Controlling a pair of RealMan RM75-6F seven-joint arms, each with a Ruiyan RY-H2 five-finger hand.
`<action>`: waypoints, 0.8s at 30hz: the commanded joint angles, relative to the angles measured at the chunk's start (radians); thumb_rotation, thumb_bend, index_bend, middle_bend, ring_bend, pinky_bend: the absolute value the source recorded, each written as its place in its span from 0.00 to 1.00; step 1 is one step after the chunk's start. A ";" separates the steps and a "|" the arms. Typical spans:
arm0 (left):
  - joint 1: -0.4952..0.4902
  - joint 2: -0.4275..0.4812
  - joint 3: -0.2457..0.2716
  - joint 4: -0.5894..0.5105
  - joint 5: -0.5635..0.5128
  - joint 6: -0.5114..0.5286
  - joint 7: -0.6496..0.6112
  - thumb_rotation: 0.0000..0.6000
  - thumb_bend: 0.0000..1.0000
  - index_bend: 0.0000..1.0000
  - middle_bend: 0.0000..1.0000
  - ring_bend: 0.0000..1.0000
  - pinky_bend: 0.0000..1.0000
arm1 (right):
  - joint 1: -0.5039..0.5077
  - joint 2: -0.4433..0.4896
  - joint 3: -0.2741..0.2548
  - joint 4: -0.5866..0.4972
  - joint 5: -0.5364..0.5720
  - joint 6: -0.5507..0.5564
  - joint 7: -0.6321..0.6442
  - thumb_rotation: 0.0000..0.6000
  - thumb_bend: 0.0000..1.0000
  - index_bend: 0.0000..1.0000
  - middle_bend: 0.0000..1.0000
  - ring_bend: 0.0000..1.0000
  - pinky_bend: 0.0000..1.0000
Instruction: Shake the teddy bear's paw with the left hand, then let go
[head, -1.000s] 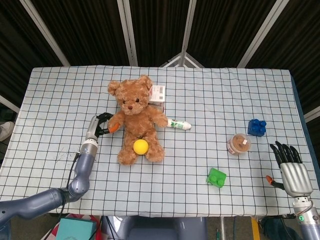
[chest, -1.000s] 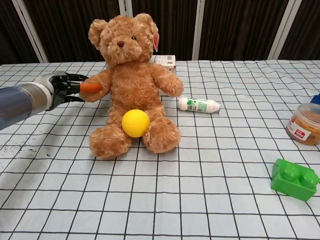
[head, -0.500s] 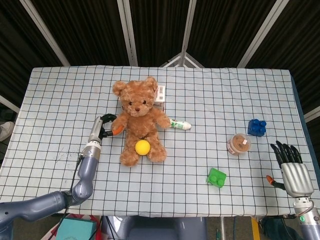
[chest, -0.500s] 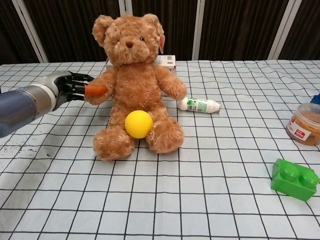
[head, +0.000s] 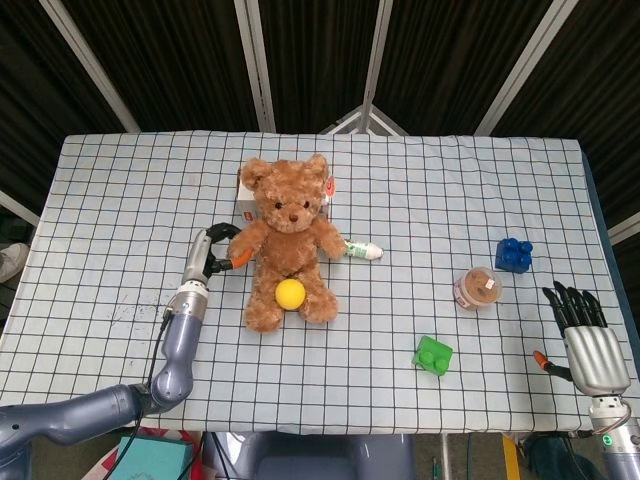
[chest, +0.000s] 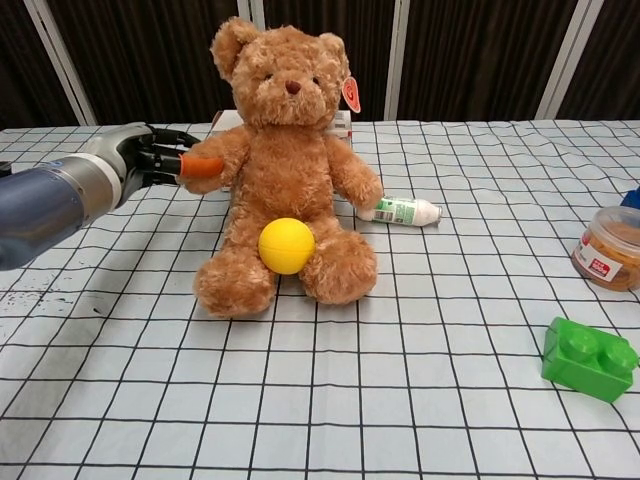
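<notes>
Chest view shows the left hand (chest: 150, 160) closed around the paw (chest: 212, 165) of the teddy bear (chest: 285, 170), an orange fingertip pressed into the fur. The bear sits upright a little left of the worktop's middle, toward the far edge. Judged soft, light and easily tipped: the plush arm will flex freely, so the grip belongs at the paw end, with small, gentle motion.

A yellow ball (chest: 286, 245) rests in the bear's lap and may roll if the body rocks. A boxed item (head: 247, 195) lies close behind the bear; a small white bottle (chest: 398, 210) lies just beside its other arm.

The right hand (head: 585, 335), fingers spread and holding nothing, rests at the worktop's near right corner, well apart.
</notes>
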 joint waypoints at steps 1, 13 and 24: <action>0.001 -0.016 0.011 0.040 -0.026 -0.014 0.016 1.00 0.40 0.45 0.49 0.11 0.14 | -0.001 0.001 0.000 0.000 0.000 0.001 0.000 1.00 0.21 0.00 0.02 0.03 0.00; 0.006 -0.009 -0.022 0.026 -0.001 0.002 0.012 1.00 0.39 0.45 0.49 0.11 0.14 | 0.003 -0.002 -0.001 0.001 0.004 -0.010 -0.004 1.00 0.21 0.00 0.02 0.03 0.00; 0.054 0.039 -0.001 -0.032 -0.007 0.026 0.044 1.00 0.25 0.00 0.00 0.00 0.00 | 0.002 -0.002 0.001 0.002 0.010 -0.014 -0.002 1.00 0.21 0.00 0.02 0.03 0.00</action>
